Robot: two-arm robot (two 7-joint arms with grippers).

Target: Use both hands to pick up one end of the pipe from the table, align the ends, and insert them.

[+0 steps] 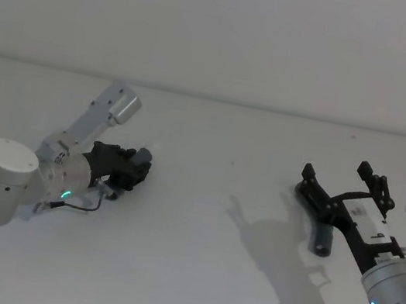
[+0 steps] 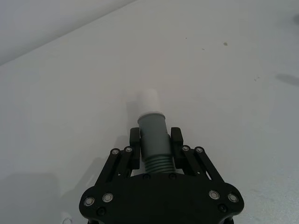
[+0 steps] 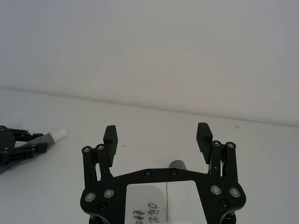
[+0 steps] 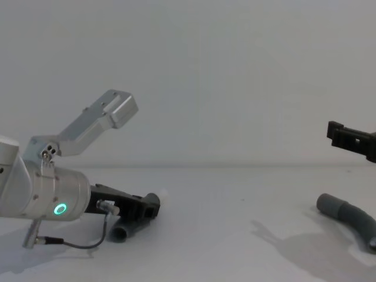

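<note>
Left wrist view: my left gripper (image 2: 155,138) is clamped on the white-tipped piece (image 2: 154,154), fingers squeezing its smooth grey collar with the white tip (image 2: 150,100) poking out ahead. That hold sits well apart from the cuffed piece (image 4: 346,212), far off to its left, low over the table (image 1: 197,277).

My right gripper (image 3: 157,135) hangs directly above the cuffed piece with its fingers spread wide and nothing between them. I judge the step in hand to be taking this second piece. I should come straight down and close on the ribs behind the cuff, leaving the cuff's mouth free for the tip. The piece is curved and may roll or pivot, so I want both fingers to meet it together.

Around the cuffed piece the table is matte white and plain, with only soft shadows. Beyond it stands a bare pale wall (image 4: 235,70).
</note>
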